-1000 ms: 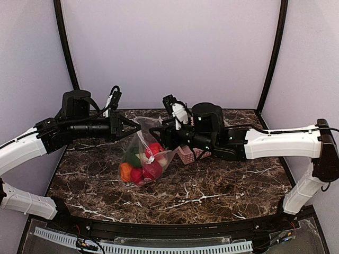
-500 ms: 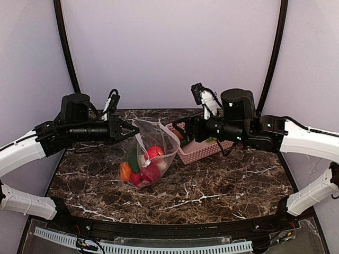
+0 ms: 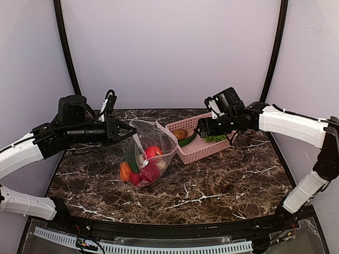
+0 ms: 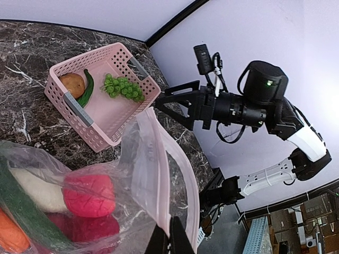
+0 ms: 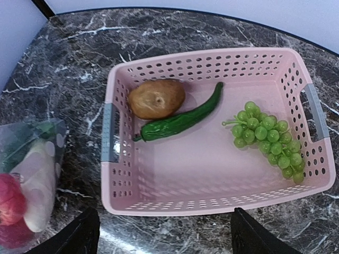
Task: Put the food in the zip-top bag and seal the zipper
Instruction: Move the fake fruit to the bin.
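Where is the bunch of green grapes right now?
In the right wrist view, the green grapes lie inside the pink basket at its right end, apart from the long green vegetable and the brown potato toward its left.

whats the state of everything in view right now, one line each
zip-top bag: mouth open, rim held up, partly filled with food
zipper: unsealed
left gripper: jaws shut on the bag rim
pink basket: upright, holding potato, green pepper, grapes
right gripper: jaws open, empty, above the pink basket
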`<state>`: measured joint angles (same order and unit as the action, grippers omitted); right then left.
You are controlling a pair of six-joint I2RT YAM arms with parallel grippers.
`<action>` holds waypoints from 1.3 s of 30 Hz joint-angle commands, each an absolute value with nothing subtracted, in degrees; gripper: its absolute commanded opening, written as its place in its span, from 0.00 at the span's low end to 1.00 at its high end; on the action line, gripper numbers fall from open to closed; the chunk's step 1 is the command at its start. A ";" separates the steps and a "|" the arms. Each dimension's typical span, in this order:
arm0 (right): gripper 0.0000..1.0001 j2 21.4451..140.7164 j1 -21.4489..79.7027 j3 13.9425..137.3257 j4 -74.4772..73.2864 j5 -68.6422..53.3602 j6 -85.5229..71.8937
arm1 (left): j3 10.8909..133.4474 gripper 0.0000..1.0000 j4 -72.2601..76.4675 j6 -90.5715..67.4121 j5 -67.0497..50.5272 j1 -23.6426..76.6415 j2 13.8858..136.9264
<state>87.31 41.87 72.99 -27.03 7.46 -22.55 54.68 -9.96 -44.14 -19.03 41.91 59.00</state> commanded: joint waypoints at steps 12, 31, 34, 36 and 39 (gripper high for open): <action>0.91 105.39 27.23 83.59 -33.60 -1.77 -11.73 | 52.54 0.01 -10.20 -42.78 -18.40 41.22 55.69; 0.91 120.16 20.65 93.89 -33.88 -3.94 -2.12 | 54.49 0.01 -10.78 -43.38 -18.46 40.91 58.62; 0.90 121.29 20.65 94.37 -33.84 -5.26 -1.89 | 54.51 0.01 -10.95 -43.29 -18.68 40.90 58.45; 0.88 121.78 20.65 94.55 -33.73 -7.18 -1.67 | 54.38 0.01 -10.90 -43.20 -18.79 40.91 58.18; 0.86 122.06 21.14 94.32 -33.82 -10.18 -1.47 | 54.12 0.01 -10.82 -42.94 -18.80 40.85 57.79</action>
<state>120.97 20.73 93.21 -33.52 -5.45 -2.42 53.30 -10.04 -43.92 -18.87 41.34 58.87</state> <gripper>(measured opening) 0.872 0.008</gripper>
